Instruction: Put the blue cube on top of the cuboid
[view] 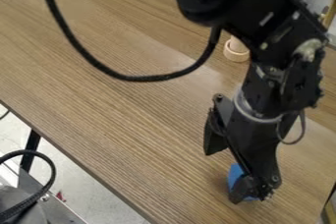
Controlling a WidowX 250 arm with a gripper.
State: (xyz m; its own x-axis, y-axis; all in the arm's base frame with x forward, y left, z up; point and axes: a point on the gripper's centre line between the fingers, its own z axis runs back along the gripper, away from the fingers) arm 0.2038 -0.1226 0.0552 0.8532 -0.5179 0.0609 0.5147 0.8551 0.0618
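Pale floor [101,196] beyond the table's [118,120] slanting lower-left edge; blue cube [235,174] on the tabletop, toward its right-hand edge, partly hidden by the lower finger [246,189]; arm [263,85] comes in from the top, bent, wrist angled down; gripper [223,176] low over the wood, fingers spread, cube nearer the lower one, no grip on it; main risk, my reading: closing off-centre, so one finger shoves or twists the cube and the pinch comes out crooked.
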